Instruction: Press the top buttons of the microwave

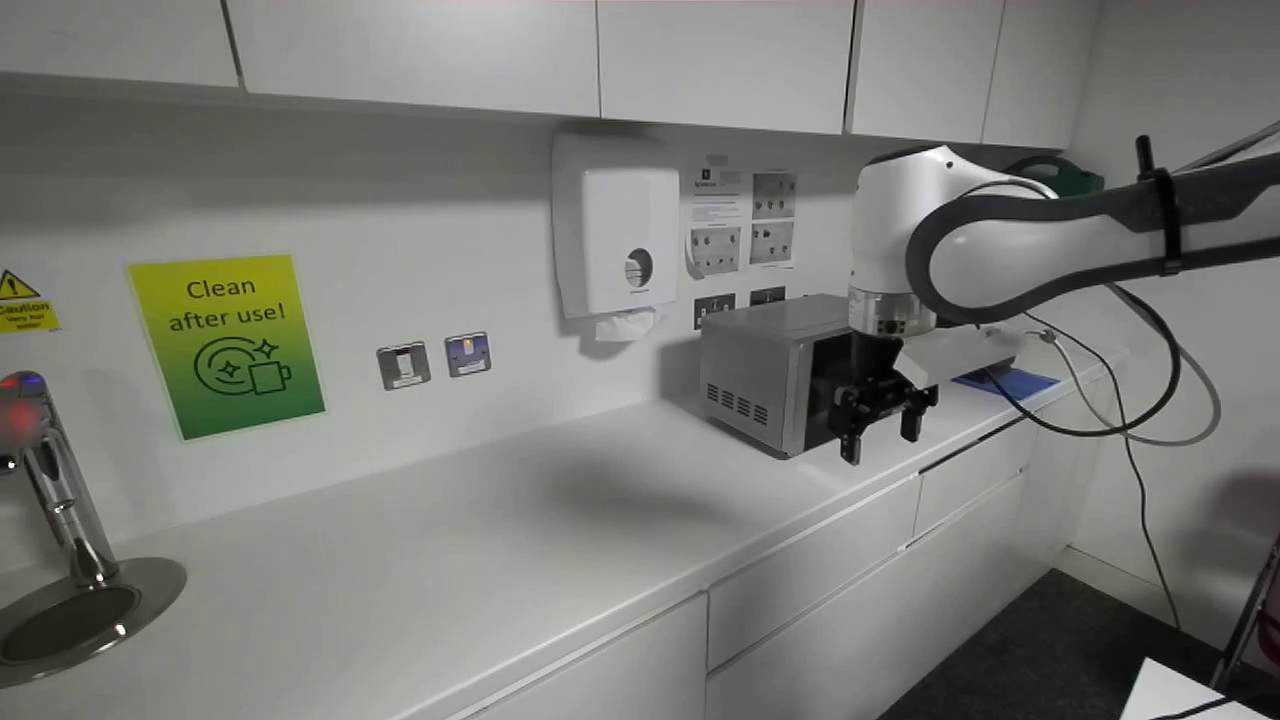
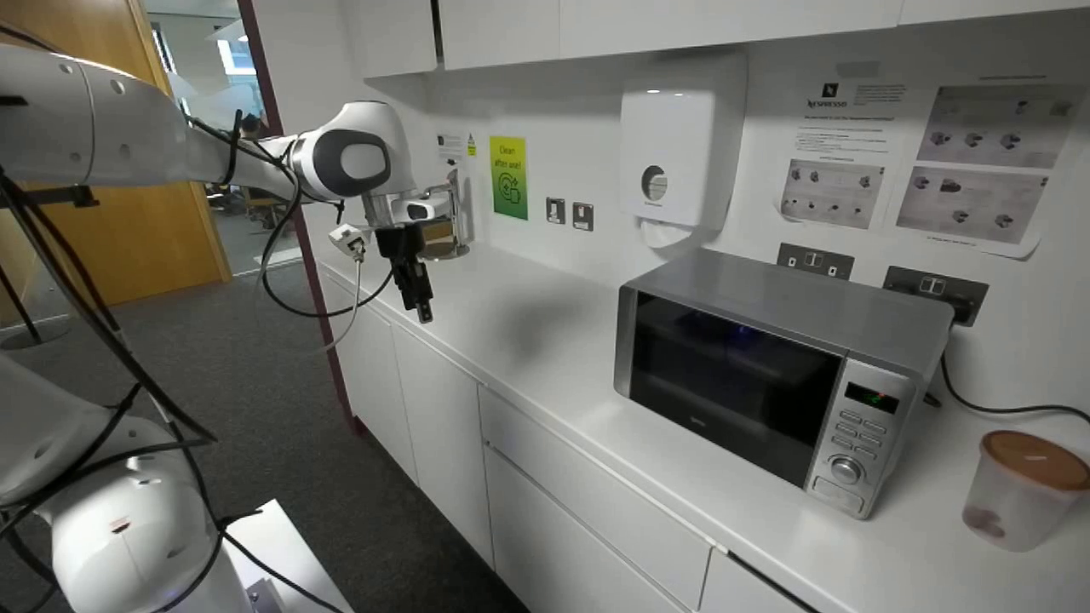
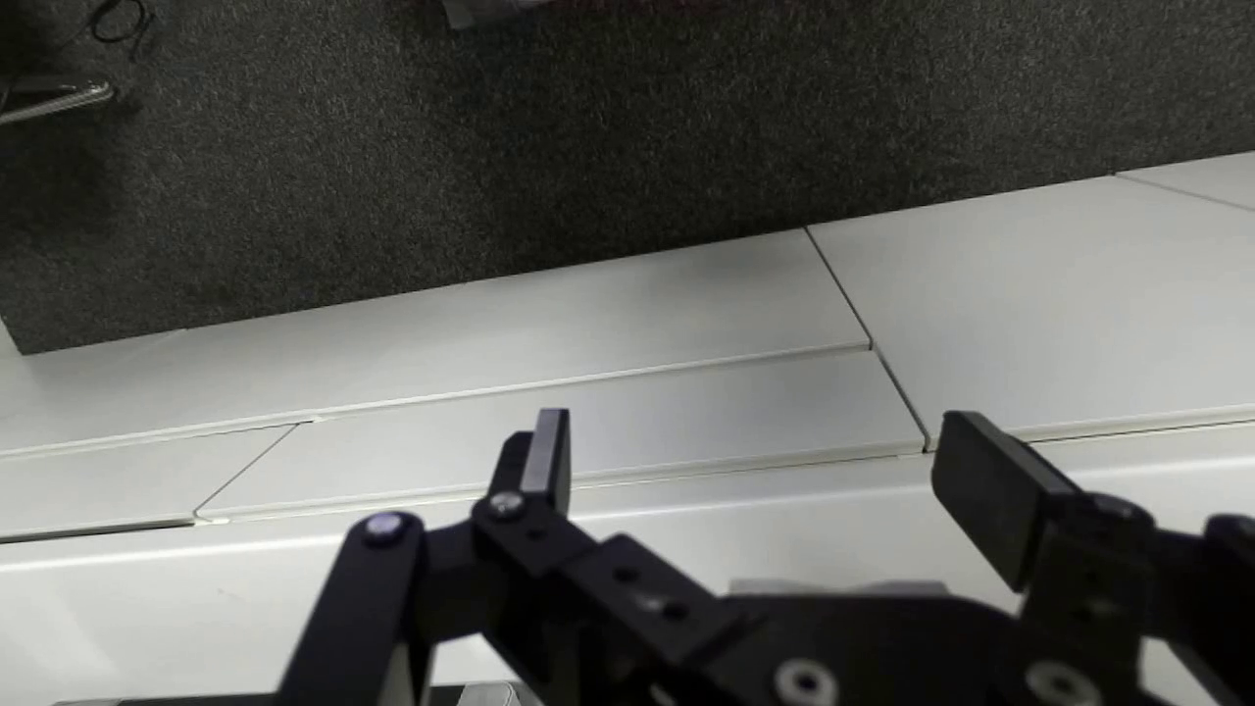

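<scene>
The silver-grey microwave stands on the white counter against the wall, in both exterior views (image 1: 742, 382) (image 2: 732, 383). Its dark front window faces the room. Its control strip (image 2: 854, 447) shows in an exterior view, with a lit green display (image 2: 871, 398), small buttons (image 2: 858, 432) and a round knob (image 2: 846, 470). My gripper (image 1: 881, 437) is open and empty, pointing down. In an exterior view the gripper (image 2: 424, 308) hangs apart from the microwave, near the counter's front edge. In the wrist view its fingers (image 3: 760, 471) are wide apart; only a sliver of the microwave (image 3: 487, 695) shows at the bottom.
A clear tub with a brown lid (image 2: 1022, 494) stands beside the control-strip end. A white towel dispenser (image 2: 681, 153) hangs on the wall behind. Wall cupboards (image 1: 720, 65) overhang the counter (image 1: 480, 560). Cables (image 1: 1130, 420) hang from my arm. A tap (image 1: 65, 490) stands at the far end.
</scene>
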Motion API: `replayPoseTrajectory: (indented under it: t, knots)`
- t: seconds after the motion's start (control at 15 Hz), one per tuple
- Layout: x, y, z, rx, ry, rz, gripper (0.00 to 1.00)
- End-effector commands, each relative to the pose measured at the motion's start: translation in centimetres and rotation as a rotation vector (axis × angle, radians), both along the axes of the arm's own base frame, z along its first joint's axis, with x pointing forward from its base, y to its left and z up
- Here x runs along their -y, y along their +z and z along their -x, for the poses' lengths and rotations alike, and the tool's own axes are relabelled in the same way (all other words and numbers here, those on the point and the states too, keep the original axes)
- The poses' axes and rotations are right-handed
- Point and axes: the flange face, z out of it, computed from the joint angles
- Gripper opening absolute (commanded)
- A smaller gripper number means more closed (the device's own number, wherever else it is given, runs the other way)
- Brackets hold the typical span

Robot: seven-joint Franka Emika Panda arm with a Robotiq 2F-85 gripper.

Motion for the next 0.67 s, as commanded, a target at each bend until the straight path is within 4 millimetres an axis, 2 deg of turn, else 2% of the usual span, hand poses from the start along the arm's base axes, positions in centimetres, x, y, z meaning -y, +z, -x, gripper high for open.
replayPoseTrajectory:
  t: [0.0,0.4,0.53,0.6]
  knots:
    - [0.0,0.1,0.0,-0.001,0.000,0.000,1.00]
    - [0.0,0.1,0.0,-0.001,0.000,0.000,1.00]
    - [-1.7,2.1,0.3,0.141,0.089,-0.026,1.00]
    - [-1.7,3.6,0.0,0.192,0.087,-0.052,1.00]
